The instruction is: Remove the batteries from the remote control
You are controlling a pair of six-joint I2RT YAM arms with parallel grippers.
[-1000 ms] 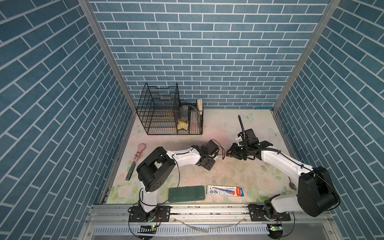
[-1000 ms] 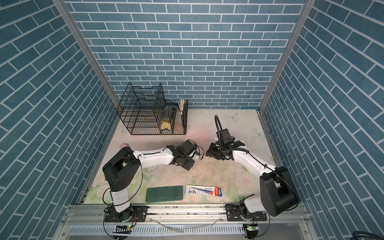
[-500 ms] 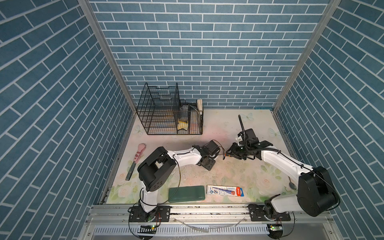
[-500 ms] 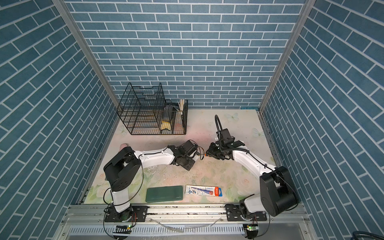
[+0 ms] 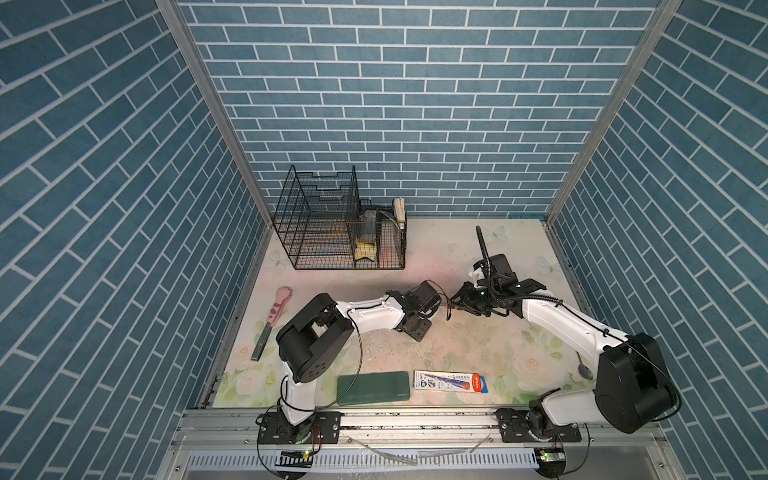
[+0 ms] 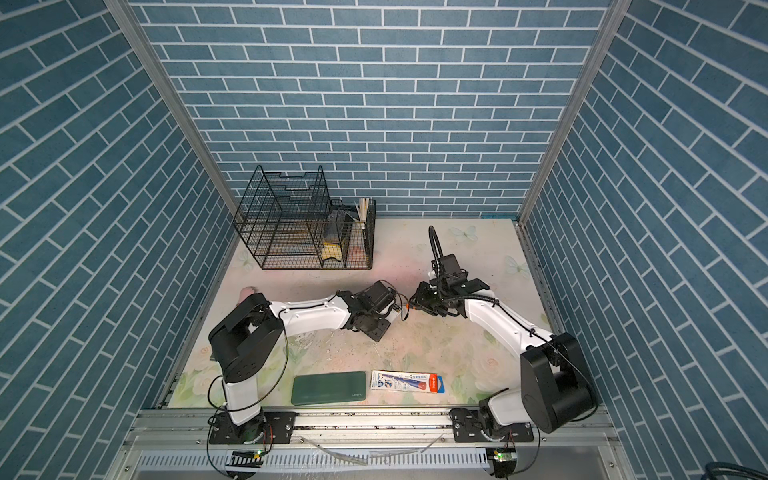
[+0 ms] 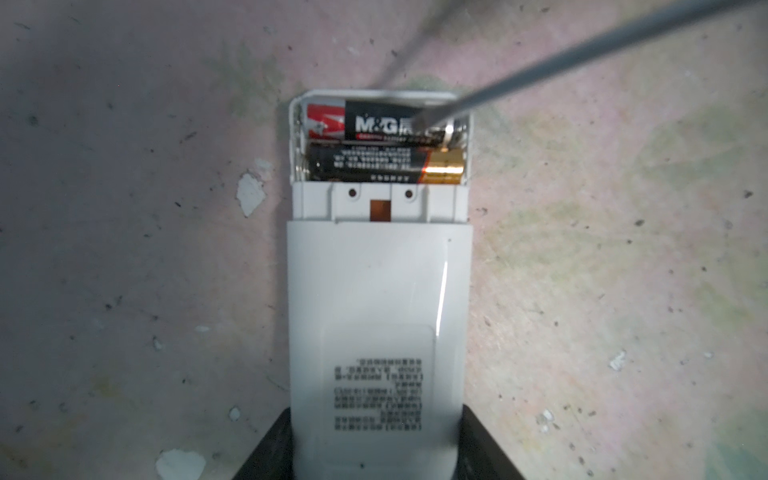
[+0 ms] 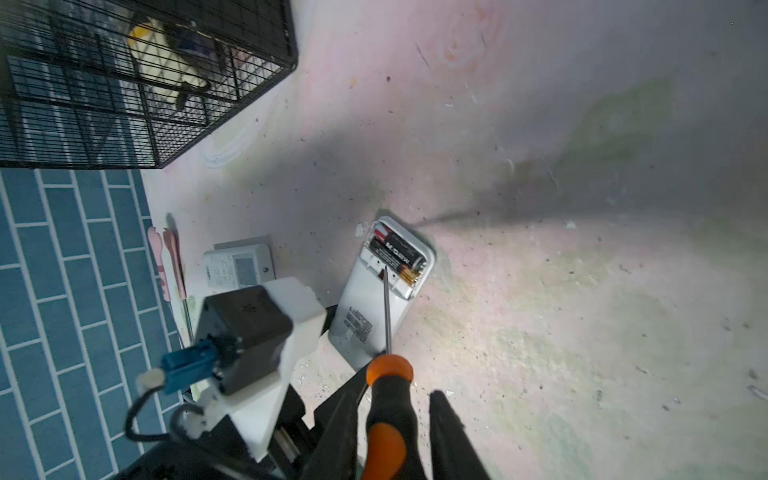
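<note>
Batteries (image 7: 365, 164) — 1 with "M&G" label

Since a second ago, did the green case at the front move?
No. The green case lies where it was, just behind the front metal rail, with its right end beside the blue-and-red packet.

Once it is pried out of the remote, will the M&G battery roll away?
Probably: the M&G battery is a smooth cylinder, and the table looks flat. Its glossy wrap may let the screwdriver slip.
</note>
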